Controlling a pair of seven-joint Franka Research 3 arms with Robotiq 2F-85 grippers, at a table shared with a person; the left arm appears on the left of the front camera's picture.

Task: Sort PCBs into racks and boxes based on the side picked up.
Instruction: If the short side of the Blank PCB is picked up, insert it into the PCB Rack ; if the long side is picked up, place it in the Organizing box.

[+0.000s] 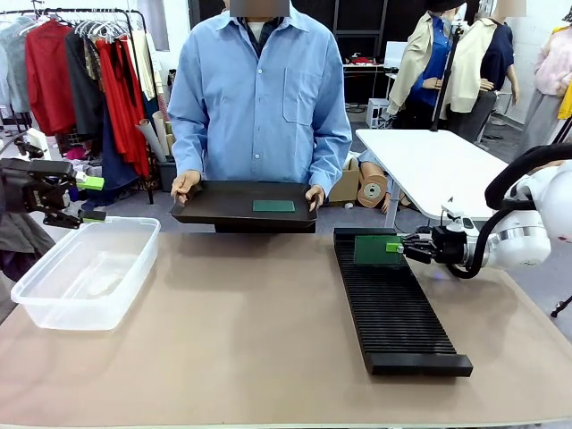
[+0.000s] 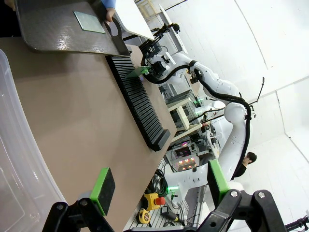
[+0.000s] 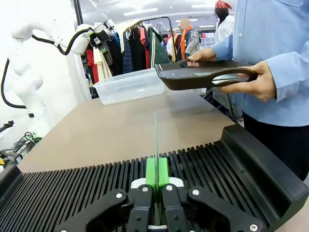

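Left claw hangs open; right claw pinched tight

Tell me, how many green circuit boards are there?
2. One PCB lies flat on the person's black tray; the other stands on edge at the rack's far end, in the right end effector.

Front camera faces person; wrist views (only the right seemingly low) share rack.

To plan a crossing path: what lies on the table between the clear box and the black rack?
Nothing; the front view shows bare table between the clear box and the rack.
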